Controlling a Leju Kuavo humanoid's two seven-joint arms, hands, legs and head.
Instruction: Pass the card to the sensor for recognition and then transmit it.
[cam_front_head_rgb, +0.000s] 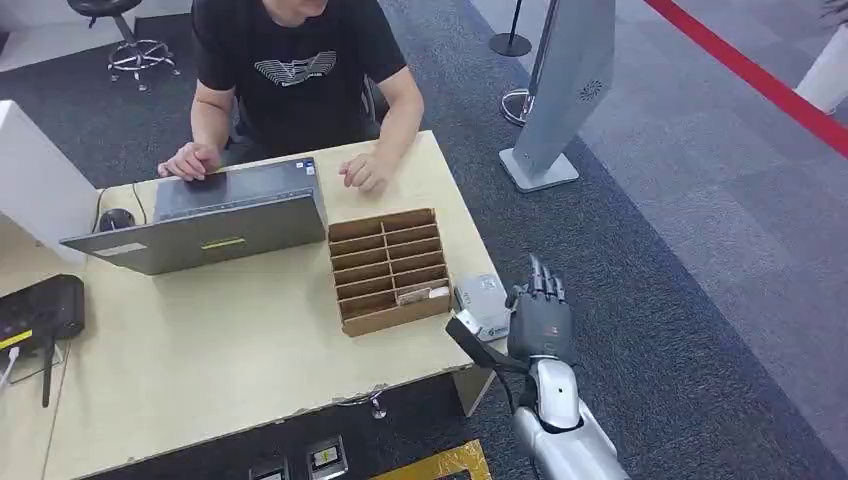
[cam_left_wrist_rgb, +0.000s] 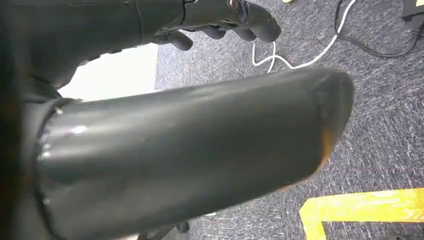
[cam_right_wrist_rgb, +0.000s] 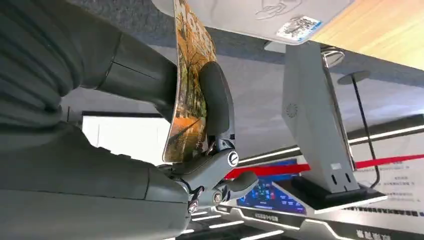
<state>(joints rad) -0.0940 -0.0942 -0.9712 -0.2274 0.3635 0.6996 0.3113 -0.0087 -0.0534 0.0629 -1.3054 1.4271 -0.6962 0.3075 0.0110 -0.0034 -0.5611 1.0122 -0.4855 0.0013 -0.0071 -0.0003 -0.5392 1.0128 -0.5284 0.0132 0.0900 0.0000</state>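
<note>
My right hand (cam_front_head_rgb: 541, 322) hovers just off the table's right front corner, fingers pointing away from me. It pinches a card (cam_right_wrist_rgb: 187, 100) with an orange printed picture between its thumb and a finger. In the head view the card (cam_front_head_rgb: 468, 335) sticks out from the hand toward the table. The sensor (cam_front_head_rgb: 482, 303) is a small light-grey box on that table corner, right next to the card. In the right wrist view the sensor's casing (cam_right_wrist_rgb: 260, 15) lies just past the card's end. My left hand (cam_left_wrist_rgb: 215, 20) hangs over the carpet holding nothing, fingers apart from the thumb.
A wooden slotted organizer (cam_front_head_rgb: 388, 268) stands beside the sensor, with a card in one slot. A person (cam_front_head_rgb: 295, 70) sits across the table at a grey laptop (cam_front_head_rgb: 210, 215). A grey kiosk stand (cam_front_head_rgb: 560, 90) rises on the carpet to the right. A black device (cam_front_head_rgb: 40, 310) sits at the table's left.
</note>
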